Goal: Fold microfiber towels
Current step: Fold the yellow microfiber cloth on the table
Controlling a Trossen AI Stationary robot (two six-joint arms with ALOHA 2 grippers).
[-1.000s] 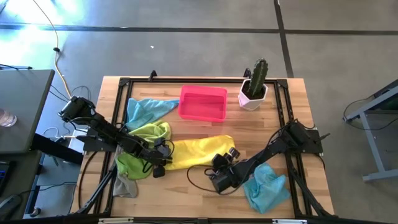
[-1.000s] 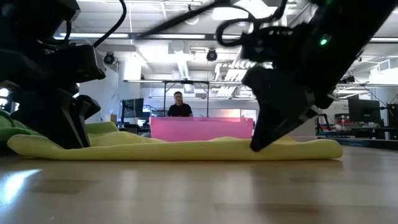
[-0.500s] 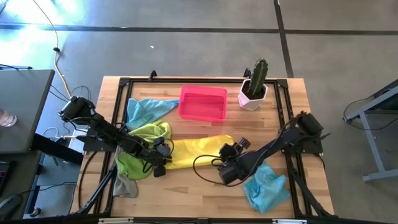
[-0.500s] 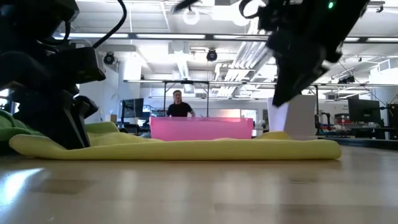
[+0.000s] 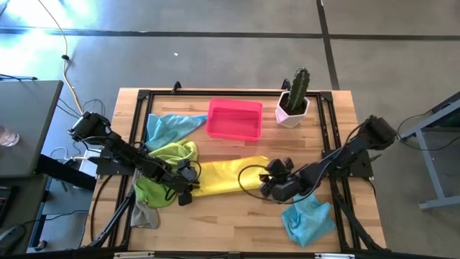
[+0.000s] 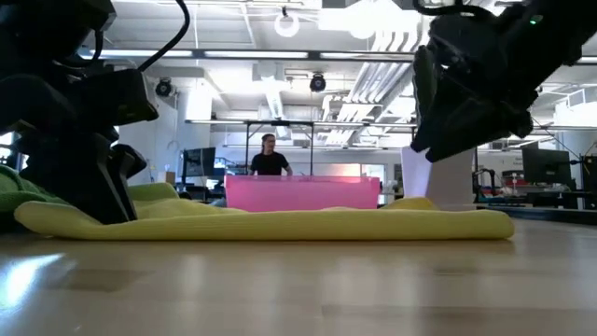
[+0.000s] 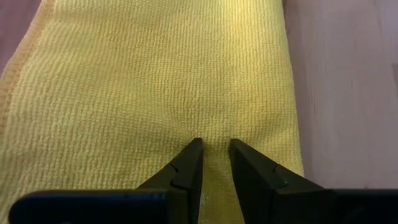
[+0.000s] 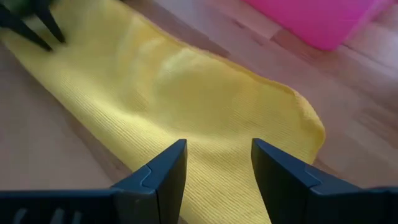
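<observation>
Two grippers on my screens, both near the yellow towel (image 5: 226,178), which lies as a long folded strip on the table (image 5: 237,219), in front of the pink tray (image 5: 234,119).

Left gripper (image 5: 185,188): at the strip's end nearest the lime green towel (image 5: 162,173). Its wrist view gives what the overhead cannot: fingertips (image 7: 191,149) drawn close together, a pinch of yellow weave between them, pressed down onto the cloth.

Right gripper (image 5: 274,177): at the far end of the strip from the green towel. From above it looks to sit on that end; the low view shows it raised clear of the towel, and its wrist view shows fingers (image 8: 163,165) spread apart with nothing between them.

Overhead only: a light blue towel (image 5: 170,125) bunched beside the tray, another (image 5: 307,217) crumpled beyond the right gripper, a grey towel (image 5: 145,215) by the green one, a potted cactus (image 5: 294,98) beside the tray.

Low view only: a person (image 6: 270,157) standing behind the tray.
</observation>
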